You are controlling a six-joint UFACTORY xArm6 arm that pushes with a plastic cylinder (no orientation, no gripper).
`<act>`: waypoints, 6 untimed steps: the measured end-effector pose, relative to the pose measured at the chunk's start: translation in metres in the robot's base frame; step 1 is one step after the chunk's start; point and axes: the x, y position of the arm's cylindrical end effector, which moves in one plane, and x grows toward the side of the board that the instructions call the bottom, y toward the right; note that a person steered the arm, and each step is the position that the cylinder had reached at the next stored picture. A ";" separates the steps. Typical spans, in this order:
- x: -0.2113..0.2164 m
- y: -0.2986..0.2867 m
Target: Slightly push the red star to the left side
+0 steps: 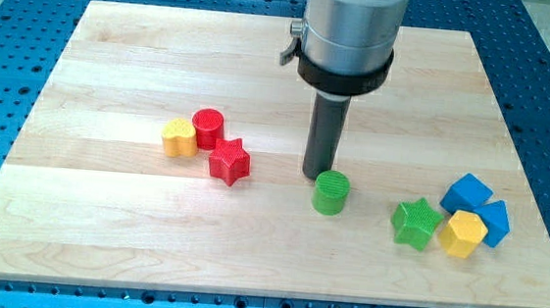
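Observation:
The red star [229,160] lies on the wooden board [103,209] left of centre. A red cylinder [207,127] sits just above and left of it, and a yellow heart-shaped block [179,138] is beside that cylinder on its left. My tip [315,175] is down on the board to the right of the red star, about a block's width and a half away. The tip stands just above and left of a green cylinder [331,193], close to it.
A cluster lies at the view's right: a green star [416,223], a yellow block [463,234], a blue block [467,194] and a smaller blue block [495,222]. The board rests on a blue perforated table [11,15].

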 end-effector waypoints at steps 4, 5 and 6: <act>-0.006 0.087; -0.031 0.058; -0.021 -0.055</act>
